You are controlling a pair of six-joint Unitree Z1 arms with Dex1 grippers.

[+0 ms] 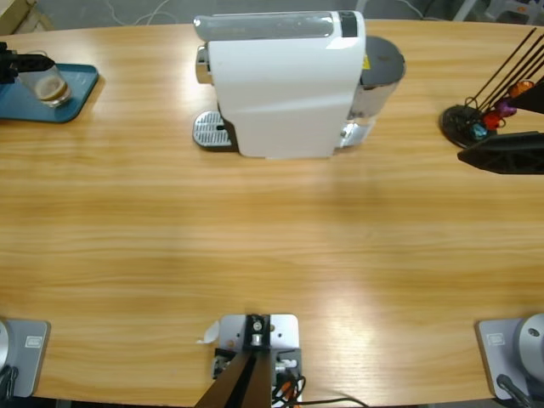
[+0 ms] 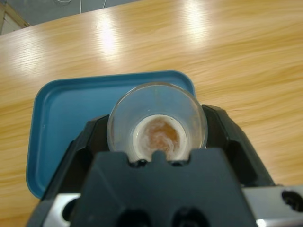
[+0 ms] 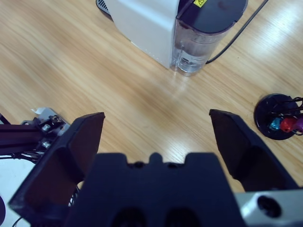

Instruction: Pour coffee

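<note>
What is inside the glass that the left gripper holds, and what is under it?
Inside the glass lies a shallow pool of light-brown coffee. Under it is the blue tray; the left gripper covers the tray's near part.

High view straight down; left wrist close over tray (image 2: 61, 113), shared.

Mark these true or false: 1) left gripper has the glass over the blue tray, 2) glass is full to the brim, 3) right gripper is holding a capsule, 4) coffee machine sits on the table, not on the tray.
1) True: the left gripper has its jaws on either side of the glass, above the blue tray.
2) False: only a shallow layer of coffee covers its base.
3) False: the right gripper is open with nothing in it; the capsules sit in their holder.
4) True: the coffee machine stands on the table, apart from the tray.
</note>
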